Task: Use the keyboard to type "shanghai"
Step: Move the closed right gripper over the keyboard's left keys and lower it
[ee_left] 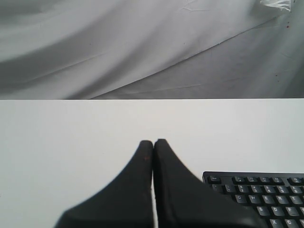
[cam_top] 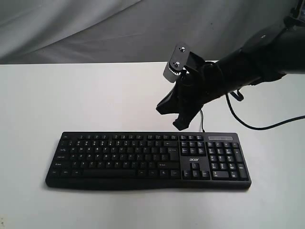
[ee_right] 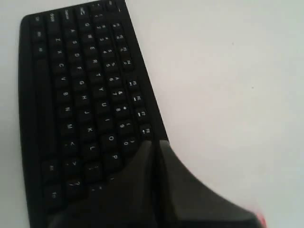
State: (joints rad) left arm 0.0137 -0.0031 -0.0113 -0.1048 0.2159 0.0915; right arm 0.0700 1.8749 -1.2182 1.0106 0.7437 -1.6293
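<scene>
Judging from the white table (cam_top: 71, 95) down to the keys, I take the step to be lining up a keystroke. The black keyboard (cam_top: 143, 157) lies flat near the table's front edge, number pad to the right. The right gripper (cam_top: 180, 126), jaws pressed together into one blunt tip, hangs above the keyboard's far edge near the function row. I'd use that tip as a stylus: centre it over one key, drop straight, press lightly, lift clear.

Only the left wrist view shows the left gripper (ee_left: 153, 141), also pinched together, over bare table beside the keyboard's corner. Only the right wrist view makes the letter legends on the home row (ee_right: 85, 111) readable for aiming.
</scene>
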